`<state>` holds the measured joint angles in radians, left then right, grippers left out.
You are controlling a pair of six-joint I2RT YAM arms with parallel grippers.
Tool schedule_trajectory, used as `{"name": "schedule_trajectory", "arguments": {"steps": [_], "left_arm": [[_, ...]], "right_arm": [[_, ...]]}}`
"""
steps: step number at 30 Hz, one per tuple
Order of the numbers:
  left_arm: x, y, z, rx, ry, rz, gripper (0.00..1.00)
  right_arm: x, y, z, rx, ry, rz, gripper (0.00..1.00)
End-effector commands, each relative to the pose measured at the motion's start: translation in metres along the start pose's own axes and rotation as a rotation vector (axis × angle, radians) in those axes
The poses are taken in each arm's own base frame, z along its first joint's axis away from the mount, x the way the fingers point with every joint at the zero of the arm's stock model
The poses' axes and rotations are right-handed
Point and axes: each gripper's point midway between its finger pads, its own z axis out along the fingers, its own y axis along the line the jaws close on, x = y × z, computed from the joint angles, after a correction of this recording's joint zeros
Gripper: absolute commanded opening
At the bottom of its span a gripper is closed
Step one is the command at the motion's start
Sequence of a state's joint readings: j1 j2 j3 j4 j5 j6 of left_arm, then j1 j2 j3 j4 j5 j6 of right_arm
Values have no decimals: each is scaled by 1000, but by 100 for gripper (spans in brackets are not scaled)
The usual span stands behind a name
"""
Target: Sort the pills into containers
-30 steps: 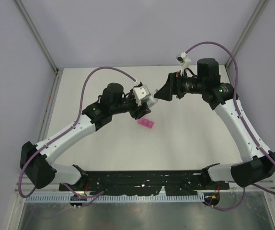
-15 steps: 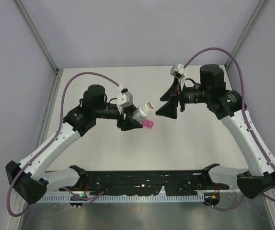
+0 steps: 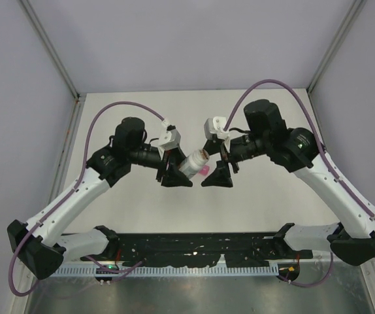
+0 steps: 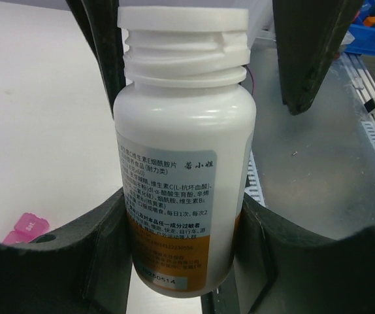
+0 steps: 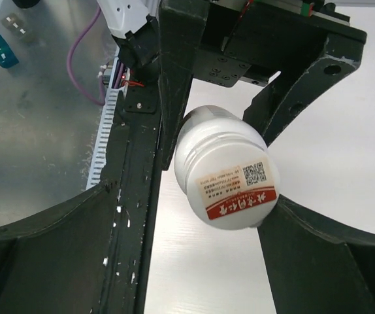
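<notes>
I'm clamping the bottle [image 4: 184, 163] in my left gripper [image 3: 176, 173], right gripper [image 3: 217, 169] gaping round its unopened cap [image 4: 184, 26]; pill box [image 4: 25, 227] waiting.

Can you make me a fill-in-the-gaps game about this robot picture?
The left tool grips a white ___.
The right tool is ___.
The pill box on the table is coloured ___.
Answers: bottle, open, pink.
</notes>
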<state>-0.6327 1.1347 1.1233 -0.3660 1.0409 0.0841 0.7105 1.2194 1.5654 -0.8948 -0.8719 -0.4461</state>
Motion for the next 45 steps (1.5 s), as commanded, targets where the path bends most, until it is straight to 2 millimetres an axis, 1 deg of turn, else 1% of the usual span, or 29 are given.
{"name": "schedule_trajectory", "arguments": {"steps": [1,5,7,10,15,17,20,26,29,31,32,33,35,36,40,41,43,44,45], "left_arm": [[-5,-4,-1,27,-15,-13,0],[1,-3,1,29,-9,-29,0],[3,-2,2,29,-6,-39,0],[6,-1,3,34,-4,-43,0],[7,-1,3,39,-2,-47,0],[7,-2,4,43,-2,-45,0],[9,-2,5,53,2,-53,0],[17,-5,9,73,15,-68,0],[19,-5,9,75,17,-69,0],[19,-6,9,75,17,-66,0],[19,-5,9,74,18,-67,0],[19,-6,8,75,16,-66,0],[18,-7,8,77,15,-63,0],[18,-6,8,75,14,-60,0],[15,-6,8,67,11,-54,0],[14,-6,8,65,10,-51,0],[11,-5,7,54,7,-38,1],[10,-3,7,44,9,-35,9],[8,-2,6,31,9,-25,20]], "right_arm": [[-2,-1,13,-6,29,-74,87],[-2,-1,21,-6,37,-95,82],[-2,0,23,-9,43,-101,77],[-2,1,25,-10,45,-113,74],[-3,2,25,-5,48,-121,61],[-3,3,26,-10,48,-121,59],[-3,4,27,-13,50,-122,60],[-2,3,29,-7,59,-131,71],[-3,3,31,-9,60,-131,71],[-2,2,31,-10,61,-131,66],[-2,3,31,-10,62,-130,60],[-1,3,31,-13,64,-129,58],[1,4,32,-19,68,-124,47],[2,5,32,-22,67,-122,44],[4,6,33,-31,74,-115,23],[4,7,34,-36,73,-112,14],[5,7,34,-38,78,-104,6],[5,7,34,-36,79,-96,5],[5,7,34,-32,82,-89,6]]}}
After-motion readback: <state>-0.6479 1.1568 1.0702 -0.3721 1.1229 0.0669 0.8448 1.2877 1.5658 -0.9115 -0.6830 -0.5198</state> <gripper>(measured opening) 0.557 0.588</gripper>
